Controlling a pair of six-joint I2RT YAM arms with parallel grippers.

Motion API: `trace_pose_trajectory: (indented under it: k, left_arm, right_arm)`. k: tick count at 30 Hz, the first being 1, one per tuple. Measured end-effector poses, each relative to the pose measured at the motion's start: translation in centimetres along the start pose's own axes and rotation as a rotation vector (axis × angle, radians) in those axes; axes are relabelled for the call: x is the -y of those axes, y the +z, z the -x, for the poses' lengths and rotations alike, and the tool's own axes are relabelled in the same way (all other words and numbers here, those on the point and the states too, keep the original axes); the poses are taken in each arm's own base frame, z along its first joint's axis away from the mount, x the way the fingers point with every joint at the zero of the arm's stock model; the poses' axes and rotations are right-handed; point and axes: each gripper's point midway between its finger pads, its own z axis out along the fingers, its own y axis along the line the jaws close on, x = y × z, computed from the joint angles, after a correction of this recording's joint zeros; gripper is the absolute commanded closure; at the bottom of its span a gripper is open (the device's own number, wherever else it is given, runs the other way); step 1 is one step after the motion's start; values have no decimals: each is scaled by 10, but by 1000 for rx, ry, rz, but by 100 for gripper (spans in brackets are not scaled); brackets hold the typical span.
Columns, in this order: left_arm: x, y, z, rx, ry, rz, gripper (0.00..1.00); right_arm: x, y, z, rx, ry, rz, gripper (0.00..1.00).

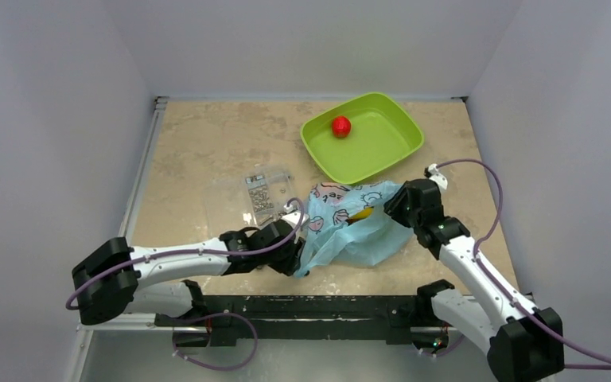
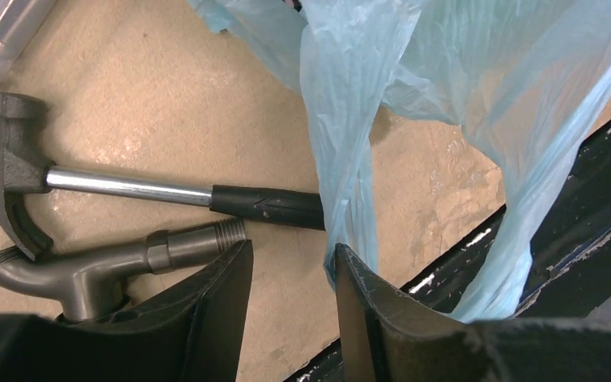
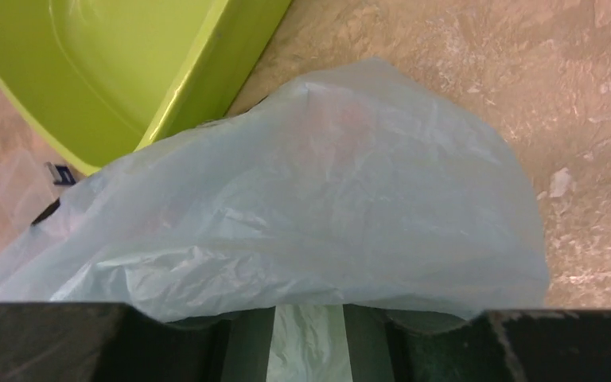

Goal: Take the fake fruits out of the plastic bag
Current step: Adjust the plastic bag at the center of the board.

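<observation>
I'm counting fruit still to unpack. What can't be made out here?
1. Fruit inside the plastic bag: top view shows only a yellow sliver; the film hides the rest.
2. Right gripper grip: right wrist view, the bag drapes over it.
3. Hammer handle end: left wrist view, behind the bag.

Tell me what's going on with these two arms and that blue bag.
Both arms are at the plastic bag, crumpled beside the green tray. The left pincer is open at the bag's edge. The right pincer is draped by the bag, a fold between its fingers; grip unclear. One red fruit sits in the tray; a yellow piece shows at the bag's opening.
</observation>
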Motion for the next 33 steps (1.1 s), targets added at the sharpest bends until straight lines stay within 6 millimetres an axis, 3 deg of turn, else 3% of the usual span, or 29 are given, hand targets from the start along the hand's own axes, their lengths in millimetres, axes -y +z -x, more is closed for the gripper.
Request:
trace_pose_trajectory:
  k: [4, 7, 10, 13, 16, 19, 22, 25, 28, 30, 33]
  left_arm:
    - [1, -7, 4, 27, -15, -8, 50]
    - [10, -23, 18, 86, -14, -62, 33]
    - [21, -41, 33, 137, 3, -118, 9]
    - [31, -59, 51, 199, -3, -164, 1]
    - [38, -70, 60, 238, -14, -201, 0]
    - [40, -67, 59, 225, -31, -208, 0]
    - [38, -55, 51, 179, -50, -183, 1]
    - [28, -43, 37, 142, -80, -144, 5]
    - [13, -35, 18, 117, -109, -95, 6]
    - [5, -34, 10, 113, -121, -77, 5]
    - [1, -36, 6, 124, -138, -70, 4]
  right_arm:
    - [-15, -19, -5, -57, -153, 91, 56]
    - [-42, -48, -15, -92, -239, 225, 50]
    - [-69, -76, -33, -143, -310, 363, 44]
    - [-82, -88, -54, -206, -348, 449, 42]
    - [-83, -81, -70, -255, -360, 470, 46]
    - [-86, -69, -96, -328, -368, 476, 52]
    - [-87, -66, -153, -453, -382, 502, 57]
    - [-90, -85, -207, -576, -425, 574, 59]
    - [-86, -90, -247, -665, -405, 598, 58]
    - [-81, -88, -253, -680, -379, 584, 55]
    - [-88, -93, -242, -648, -355, 594, 46]
